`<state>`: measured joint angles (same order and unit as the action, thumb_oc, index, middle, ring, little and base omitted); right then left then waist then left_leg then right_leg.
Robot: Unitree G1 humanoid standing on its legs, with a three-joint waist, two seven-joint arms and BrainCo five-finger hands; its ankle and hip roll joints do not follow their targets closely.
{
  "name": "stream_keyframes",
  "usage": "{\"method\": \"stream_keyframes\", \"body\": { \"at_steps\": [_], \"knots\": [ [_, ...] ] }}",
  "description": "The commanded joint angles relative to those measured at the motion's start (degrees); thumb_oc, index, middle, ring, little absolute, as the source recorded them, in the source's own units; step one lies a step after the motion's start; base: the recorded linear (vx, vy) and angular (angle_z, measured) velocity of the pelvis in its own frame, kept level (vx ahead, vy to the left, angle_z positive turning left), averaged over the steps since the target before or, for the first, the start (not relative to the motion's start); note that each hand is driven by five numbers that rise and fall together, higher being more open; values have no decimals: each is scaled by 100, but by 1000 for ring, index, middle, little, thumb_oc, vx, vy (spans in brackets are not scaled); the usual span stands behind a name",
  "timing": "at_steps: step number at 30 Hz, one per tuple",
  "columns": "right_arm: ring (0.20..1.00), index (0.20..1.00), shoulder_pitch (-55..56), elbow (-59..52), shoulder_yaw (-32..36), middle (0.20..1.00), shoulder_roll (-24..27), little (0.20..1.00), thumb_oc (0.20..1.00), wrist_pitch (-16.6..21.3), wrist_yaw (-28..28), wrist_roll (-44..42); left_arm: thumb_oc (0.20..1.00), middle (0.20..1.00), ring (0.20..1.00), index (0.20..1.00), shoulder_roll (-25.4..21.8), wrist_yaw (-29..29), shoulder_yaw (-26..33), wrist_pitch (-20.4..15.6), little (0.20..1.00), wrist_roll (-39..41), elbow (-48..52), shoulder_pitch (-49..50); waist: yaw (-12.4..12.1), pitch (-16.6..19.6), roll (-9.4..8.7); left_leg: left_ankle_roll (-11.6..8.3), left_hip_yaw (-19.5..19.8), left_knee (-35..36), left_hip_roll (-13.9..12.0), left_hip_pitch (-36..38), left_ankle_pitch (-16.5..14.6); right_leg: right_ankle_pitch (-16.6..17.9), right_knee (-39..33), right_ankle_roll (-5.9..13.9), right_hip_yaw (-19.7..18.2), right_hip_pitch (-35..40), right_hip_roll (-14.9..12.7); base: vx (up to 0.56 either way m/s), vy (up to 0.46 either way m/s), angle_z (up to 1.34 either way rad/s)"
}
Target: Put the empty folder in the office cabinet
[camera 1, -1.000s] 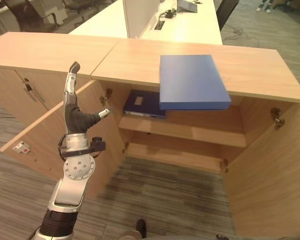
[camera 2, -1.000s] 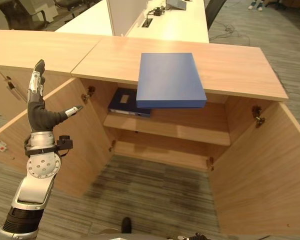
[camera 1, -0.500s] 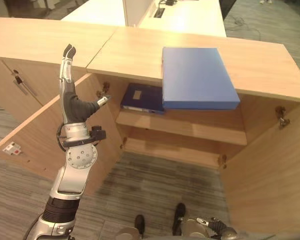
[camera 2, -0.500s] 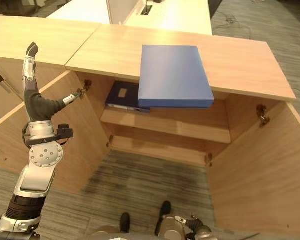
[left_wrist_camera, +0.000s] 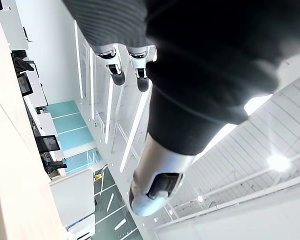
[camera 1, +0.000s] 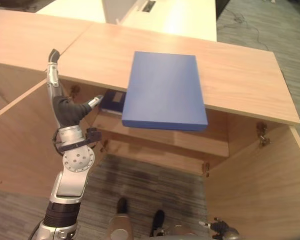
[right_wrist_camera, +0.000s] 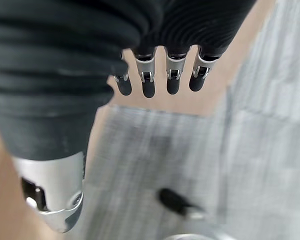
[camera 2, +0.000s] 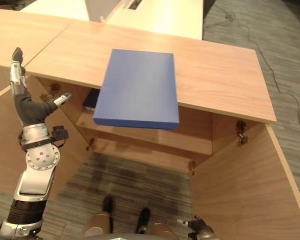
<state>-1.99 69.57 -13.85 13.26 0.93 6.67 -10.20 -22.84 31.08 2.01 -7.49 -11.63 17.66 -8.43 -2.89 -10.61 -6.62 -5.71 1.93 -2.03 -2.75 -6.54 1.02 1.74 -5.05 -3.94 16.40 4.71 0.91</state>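
Blue flat folder atop wooden cabinet

Head pair: both eyes look steeply down from above the cabinet, sharing its wooden top, open doors and the blue folder (slightly offset sideways).
Left wrist: very close along the left robot hand, facing ceiling lights.
Right wrist: close along the right robot hand, facing the floor.
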Motion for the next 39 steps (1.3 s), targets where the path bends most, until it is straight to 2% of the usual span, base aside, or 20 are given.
{"method": "stream_keyframes", "body": {
  "at_steps": [1, 6, 13, 16, 22, 27, 29, 33, 39],
  "knots": [
    [1000, 1000, 187, 40, -198, 1000, -54, 1000, 1000, 23, 6, -243, 1000, 1000, 1000, 1000, -239, -140, 75, -253, 1000, 110, 472, 137, -42, 257, -17, 286, -147, 35, 159, 408, -193, -124, 57, 813, -106, -102, -416, 116, 59, -12],
    [1000, 1000, 289, -298, -382, 1000, -98, 1000, 1000, -45, -131, -163, 1000, 1000, 1000, 1000, -431, -539, 23, -297, 1000, 309, 725, 329, -40, 345, 27, 336, -198, 577, 192, 779, -72, -140, 16, 859, -185, -60, -409, 62, 48, -8],
    [1000, 1000, 285, -730, -474, 1000, -59, 1000, 1000, -116, -293, -55, 1000, 1000, 1000, 1000, -878, -1542, -155, -429, 1000, 819, 1477, 592, -23, 459, 121, 414, -241, 703, 225, 1098, -257, -188, 5, 936, -274, 61, -440, 39, 51, -1],
    [1000, 1000, 298, -859, -476, 1000, -6, 1000, 1000, -140, -334, 20, 1000, 1000, 1000, 1000, -954, -1706, -161, -454, 1000, 958, 1634, 635, -8, 476, 131, 423, -241, 703, 219, 1138, -285, -189, 5, 948, -288, 88, -446, 21, 13, -10],
    [1000, 1000, 438, -1141, -481, 1000, 91, 1000, 1000, -157, -387, 163, 1000, 1000, 1000, 1000, -1126, -1695, -99, -350, 1000, 524, 1341, 676, 13, 479, 123, 417, -246, 703, 194, 1180, -307, -206, 5, 958, -299, 95, -440, 5, -3, -2],
    [1000, 1000, 460, -1243, -489, 1000, 63, 1000, 1000, -223, -422, 271, 1000, 1000, 1000, 1000, -1248, -1961, 225, -348, 1000, 731, 1833, 1038, -24, 487, 162, 430, -193, 703, 181, 1207, -326, -223, 5, 953, -280, 117, -430, -1, -2, 1],
    [1000, 1000, 405, -736, -546, 1000, -30, 1000, 1000, -244, -382, 330, 1000, 1000, 1000, 1000, -1234, -2069, 36, -284, 1000, 775, 1975, 826, -19, 497, 204, 440, -171, 703, 193, 1225, -329, -231, 5, 957, -281, 135, -415, -19, -9, 5],
    [1000, 1000, -32, -229, -682, 1000, -181, 1000, 1000, -293, -374, 169, 1000, 1000, 1000, 1000, -1101, -2307, -915, -151, 1000, 673, 1802, -240, 10, 522, 249, 424, -128, 703, 193, 1270, -318, -263, 5, 941, -222, 202, -417, 2, -10, 8],
    [1000, 1000, -100, -211, -744, 1000, -191, 1000, 1000, -265, -341, 201, 1000, 1000, 1000, 1000, -1039, -2402, -1310, -171, 1000, 715, 1764, -387, -3, 473, 251, 410, -116, 703, 159, 1340, -311, -289, 5, 903, -235, 256, -374, 6, -19, 1]
  ]
}}
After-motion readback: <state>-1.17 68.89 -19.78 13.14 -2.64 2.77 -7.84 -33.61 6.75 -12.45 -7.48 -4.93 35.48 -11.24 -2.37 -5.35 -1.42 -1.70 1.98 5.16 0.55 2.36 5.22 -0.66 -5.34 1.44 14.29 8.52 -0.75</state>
